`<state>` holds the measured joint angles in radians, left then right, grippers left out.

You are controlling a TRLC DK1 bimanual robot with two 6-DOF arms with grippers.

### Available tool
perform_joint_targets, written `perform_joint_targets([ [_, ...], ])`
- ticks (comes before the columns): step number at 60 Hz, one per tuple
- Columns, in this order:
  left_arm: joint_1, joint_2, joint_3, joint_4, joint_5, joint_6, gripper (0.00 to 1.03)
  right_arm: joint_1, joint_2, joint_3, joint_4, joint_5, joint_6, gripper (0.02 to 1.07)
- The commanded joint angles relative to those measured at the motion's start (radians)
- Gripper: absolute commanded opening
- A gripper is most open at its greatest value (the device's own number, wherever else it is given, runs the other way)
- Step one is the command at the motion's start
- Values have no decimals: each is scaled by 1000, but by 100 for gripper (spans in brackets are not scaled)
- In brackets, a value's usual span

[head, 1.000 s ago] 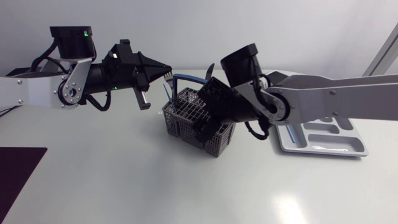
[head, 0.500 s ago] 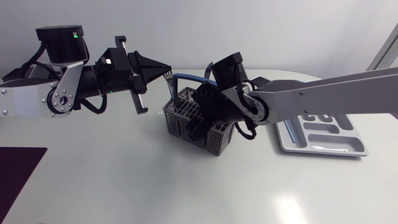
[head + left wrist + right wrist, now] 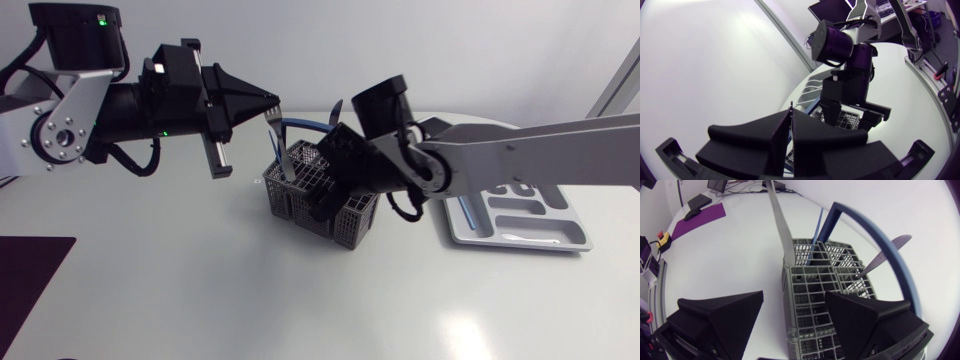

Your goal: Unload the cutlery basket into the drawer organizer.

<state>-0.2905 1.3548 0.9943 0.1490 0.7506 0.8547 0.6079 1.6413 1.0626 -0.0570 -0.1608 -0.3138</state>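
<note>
The left jaws pinch a fork (image 3: 283, 152) near its tines, upright, lower end seemingly just inside the basket (image 3: 300, 200). The right jaws gape astride the basket. The organizer (image 3: 540, 232) lies right, nearer the right arm.

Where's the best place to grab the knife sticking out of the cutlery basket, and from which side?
Likely the knife by its blade just above the basket rim, coming from above: its handle end sits down in a compartment and only the blade shows, tilted out by the blue carry handle. The open right hand is nearest.
</note>
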Motion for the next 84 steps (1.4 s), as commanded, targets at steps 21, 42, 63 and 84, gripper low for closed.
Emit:
perform_joint_targets([
  [21, -207, 66, 129, -78, -303, -304, 16, -115, -403, -110, -106, -45, 18, 91],
  [42, -265, 73, 173, 12, -393, -611, 16, -88, -523, -236, -12, 10, 42, 90],
  [63, -317, 124, 208, 15, -385, -681, 16, -77, -511, -263, 48, -3, 53, 90],
  [84, -375, 159, 260, -16, -442, -691, 16, -77, -491, -280, 109, 9, 62, 59],
])
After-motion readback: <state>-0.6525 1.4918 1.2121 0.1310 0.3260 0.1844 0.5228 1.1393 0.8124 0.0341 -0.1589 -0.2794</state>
